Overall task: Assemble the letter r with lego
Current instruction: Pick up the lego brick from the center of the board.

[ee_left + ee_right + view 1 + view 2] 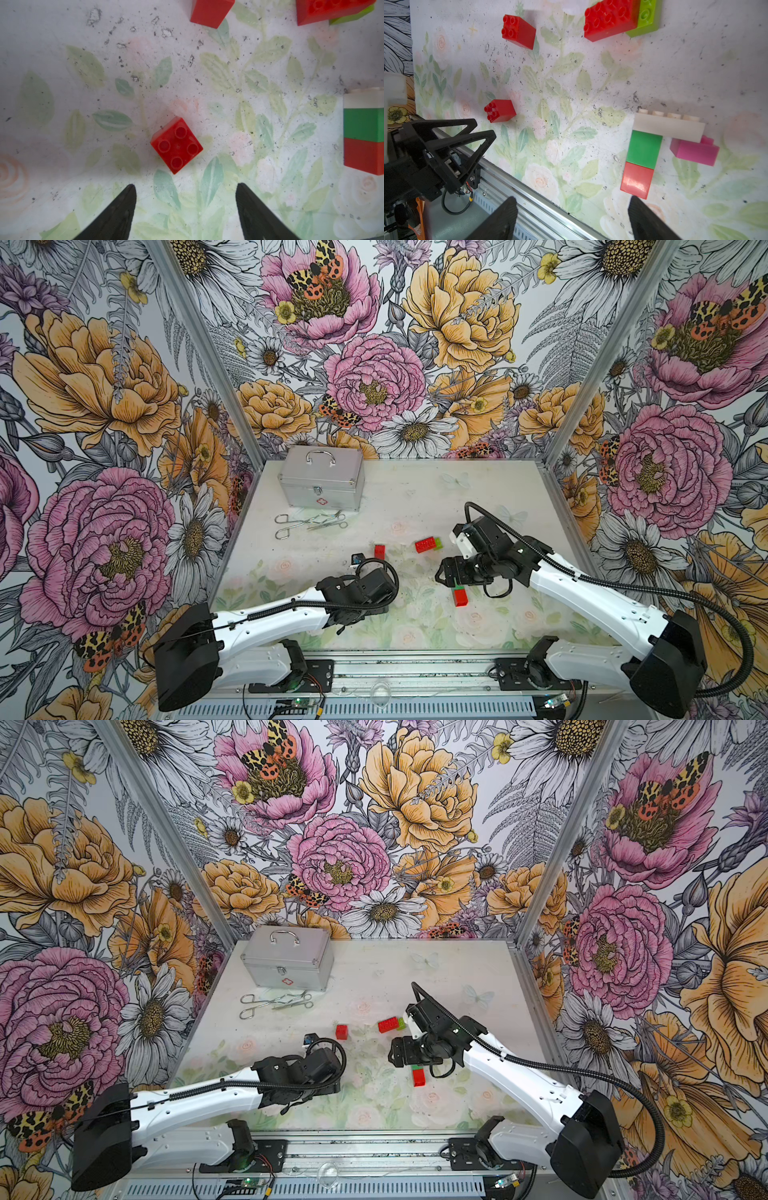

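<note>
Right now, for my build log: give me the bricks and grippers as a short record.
built: green brick and end red brick in line off one end of white brick
pink brick: tilted, at white brick's other end
loose: near red cube; far red cube; long red brick partly on top of lime brick
left gripper: open, empty, facing near red cube
right gripper: open, empty

Bright, even, diffuse light — soft faint shadows, wide-angle distortion at edges
</note>
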